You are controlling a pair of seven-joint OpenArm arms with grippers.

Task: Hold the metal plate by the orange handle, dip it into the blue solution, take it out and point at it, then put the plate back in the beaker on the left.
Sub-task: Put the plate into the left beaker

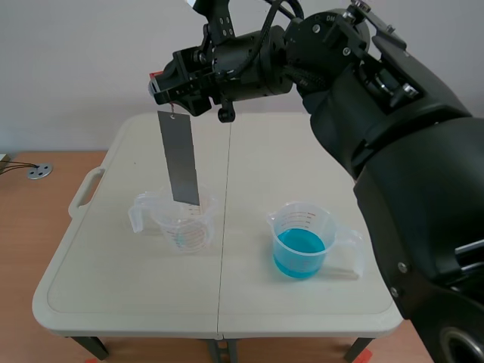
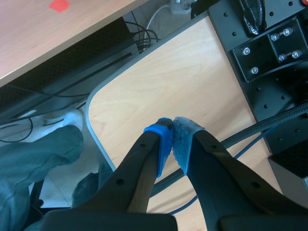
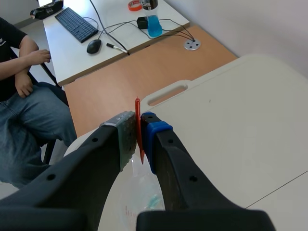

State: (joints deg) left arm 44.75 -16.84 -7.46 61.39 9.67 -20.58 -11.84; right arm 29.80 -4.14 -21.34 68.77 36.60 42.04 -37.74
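Scene view facing across table [image 1: 113, 287], right wrist close above it, left wrist over wooden desk [image 2: 192, 86]

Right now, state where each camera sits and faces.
Scene view: between the arms, facing across the table; right gripper holds the metal plate over the left beaker.
Left wrist view: looks down past the shut left gripper at a wooden desk.
Right wrist view: looks down past that gripper, shut on the orange handle.
Shared: scene and right wrist views both show the table.
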